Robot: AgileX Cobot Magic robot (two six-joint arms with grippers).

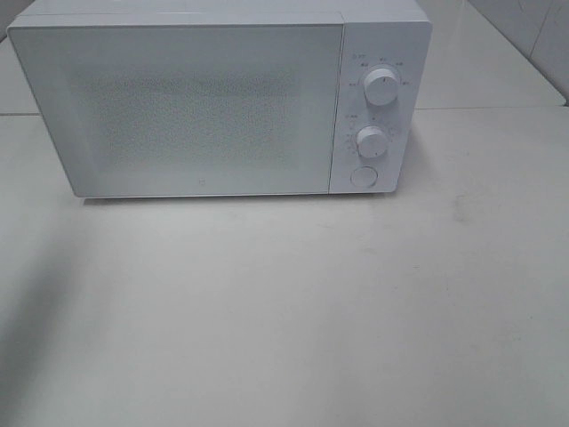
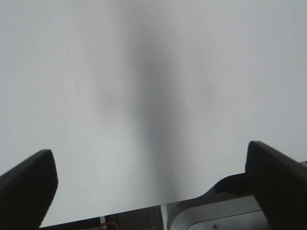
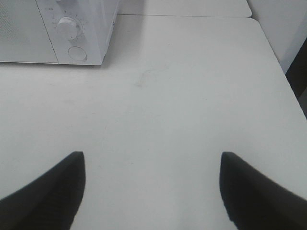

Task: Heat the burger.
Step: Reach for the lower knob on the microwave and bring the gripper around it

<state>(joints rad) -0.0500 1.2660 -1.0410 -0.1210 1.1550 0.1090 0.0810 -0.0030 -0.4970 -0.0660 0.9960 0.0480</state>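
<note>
Microwave (image 1: pixel 204 107): white, standing at the back of the tabletop (image 1: pixel 284 311), front toward the exterior high camera.
Door (image 1: pixel 178 107): shut; its speckled pale panel shows nothing of the inside.
Control strip: on the right of the door, with an upper dial (image 1: pixel 380 90), a lower dial (image 1: pixel 371 141) and a round button (image 1: pixel 363 176) below them.
Burger: not seen in any view, so its place cannot be told (the shut door hides the oven's inside).
Tabletop: pale and plain, with a soft shadow across its left part in the exterior high view.
Left claw (image 2: pixel 149 160): wide, its two dark fingers (image 2: pixel 29 187) far apart, with only bare tabletop and a grey band of shadow between them; a grey metal fitting (image 2: pixel 216 215) shows beside one finger.
Right claw (image 3: pixel 152 160): also spread, though somewhat less than fully, dark fingers (image 3: pixel 53 196) well apart over bare tabletop and gripping nothing.
Right wrist view: the microwave's control corner lies ahead of the claw and well apart from it, showing one dial and the round button.
</note>
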